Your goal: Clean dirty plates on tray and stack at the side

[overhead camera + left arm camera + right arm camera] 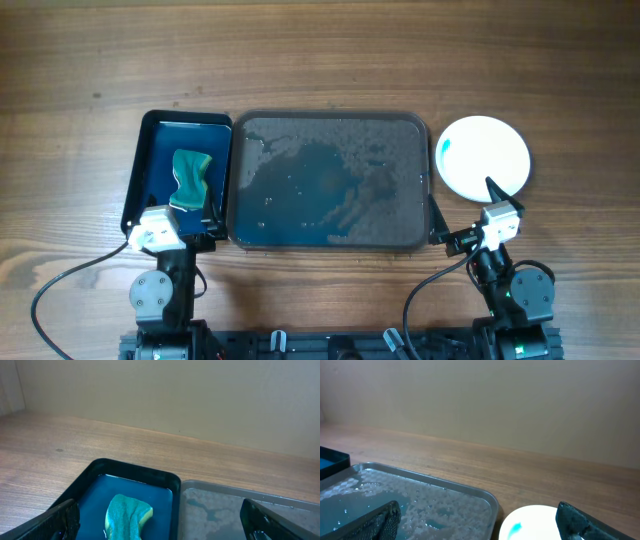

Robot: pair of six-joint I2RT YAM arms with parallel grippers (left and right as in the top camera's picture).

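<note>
The large grey-brown tray (330,125) lies mid-table, wet with bluish water and foam, with no plate on it; it also shows in the left wrist view (235,510) and the right wrist view (420,500). A white plate (484,155) with a small teal smear at its left edge lies on the table right of the tray; whether others lie under it I cannot tell. It shows in the right wrist view (530,522). My left gripper (190,215) is open and empty at the near edge of the small tray. My right gripper (470,212) is open and empty, near the plate's front edge.
A smaller glossy black-and-blue tray (155,150) stands left of the big tray, holding a green sponge (190,178), which also shows in the left wrist view (127,517). Bare wooden table (320,60) lies beyond. A wall stands behind the table.
</note>
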